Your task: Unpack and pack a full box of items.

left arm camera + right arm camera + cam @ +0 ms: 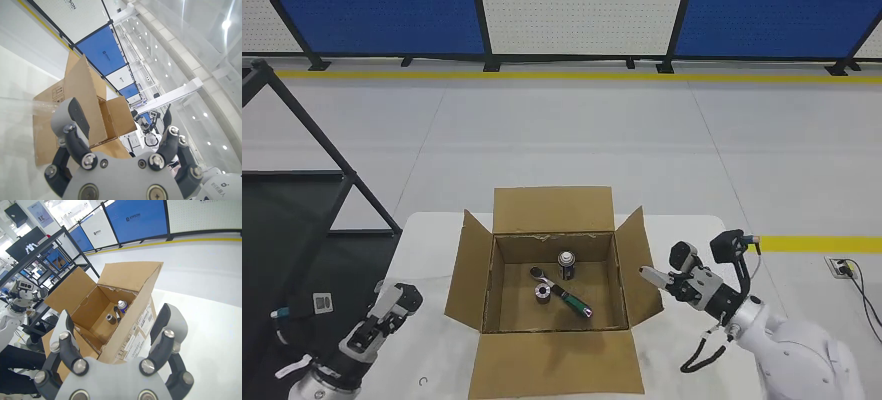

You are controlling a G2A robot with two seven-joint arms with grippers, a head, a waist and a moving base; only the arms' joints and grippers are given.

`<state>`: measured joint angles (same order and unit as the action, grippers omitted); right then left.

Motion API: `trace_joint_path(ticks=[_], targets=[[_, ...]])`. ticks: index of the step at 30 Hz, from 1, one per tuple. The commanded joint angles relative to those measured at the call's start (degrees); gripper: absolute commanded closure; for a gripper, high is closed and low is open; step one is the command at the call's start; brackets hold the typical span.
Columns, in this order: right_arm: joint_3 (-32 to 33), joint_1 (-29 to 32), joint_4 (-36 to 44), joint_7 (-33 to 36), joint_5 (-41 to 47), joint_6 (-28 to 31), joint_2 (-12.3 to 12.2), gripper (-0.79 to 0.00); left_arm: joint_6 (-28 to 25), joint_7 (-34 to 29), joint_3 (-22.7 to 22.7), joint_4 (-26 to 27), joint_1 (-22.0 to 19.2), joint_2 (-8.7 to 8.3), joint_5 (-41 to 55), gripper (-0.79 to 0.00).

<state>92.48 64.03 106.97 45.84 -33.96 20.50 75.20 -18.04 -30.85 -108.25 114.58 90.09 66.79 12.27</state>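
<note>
Hovering released beside the box, the right hand is nearer than the left hand, also released, to the wrench lying slantwise inside, handle toward it.

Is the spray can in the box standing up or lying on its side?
Upright. The spray can stands on the floor of the cardboard box, nozzle end up, and the top view looks straight down on its round top.
</note>
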Motion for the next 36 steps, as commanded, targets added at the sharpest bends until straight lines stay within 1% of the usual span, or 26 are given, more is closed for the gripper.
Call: trace_joint_path(ticks=[1,9,12,16,20,22,23,24,25,26,27,31,36], targets=[[0.0,-0.1,-0.1,0.4,0.1,-0.2,0.0,-0.785,0.0,0.3,0.1,0.1,0.1,-0.01,0.0,-0.785],[0.0,-0.1,-0.1,0.4,0.1,-0.2,0.0,-0.785,0.0,0.5,0.1,0.0,0.1,0.0,0.1,-0.785],[-1.8,-0.5,-0.3,0.5,1.4,-0.3,-0.1,-0.785,0.0,0.5,0.1,0.0,0.1,0.0,0.1,-0.785],[-4.1,-3.9,-1.0,2.8,1.4,-7.0,-0.2,-0.785,-0.9,-0.4,0.8,0.7,0.2,-0.06,0.1,-0.785],[-5.6,-8.1,-2.3,9.0,2.3,-12.6,-0.5,-0.785,-2.7,-1.0,0.6,0.2,1.0,-0.11,0.9,-0.785],[-6.2,-10.0,-3.1,11.5,0.5,-15.4,-0.7,-0.785,-2.9,-0.2,0.3,-0.1,1.4,-0.08,1.3,-0.785],[-6.6,-10.8,-3.1,12.6,0.4,-16.7,-0.7,-0.671,-3.0,0.0,0.3,-0.2,1.5,-0.08,1.5,-0.785],[-7.0,-11.4,-3.4,13.4,1.0,-17.5,-0.8,-0.511,-3.2,0.2,0.2,-0.3,1.5,-0.08,1.7,-0.785],[-7.1,-11.9,-3.7,14.0,1.0,-18.4,-0.8,-0.323,-3.3,0.3,0.1,-0.3,1.6,-0.08,1.9,-0.785],[-7.2,-12.2,-3.8,14.4,0.9,-19.2,-0.9,-0.249,-3.3,0.4,0.1,-0.4,1.6,-0.09,2.0,-0.785],[-7.3,-12.4,-3.9,14.8,1.1,-19.9,-1.0,-0.157,-3.3,0.4,0.0,-0.4,1.6,-0.1,2.1,-0.785],[-7.2,-12.9,-4.1,15.4,1.1,-22.4,-1.3,-0.006,-3.4,0.3,0.0,-0.4,1.4,-0.17,2.2,-0.785],[-6.6,-12.5,-3.4,16.5,0.2,-26.7,-1.8,0.0,-3.1,-0.1,0.2,-0.6,0.7,-0.3,2.2,-0.785]])
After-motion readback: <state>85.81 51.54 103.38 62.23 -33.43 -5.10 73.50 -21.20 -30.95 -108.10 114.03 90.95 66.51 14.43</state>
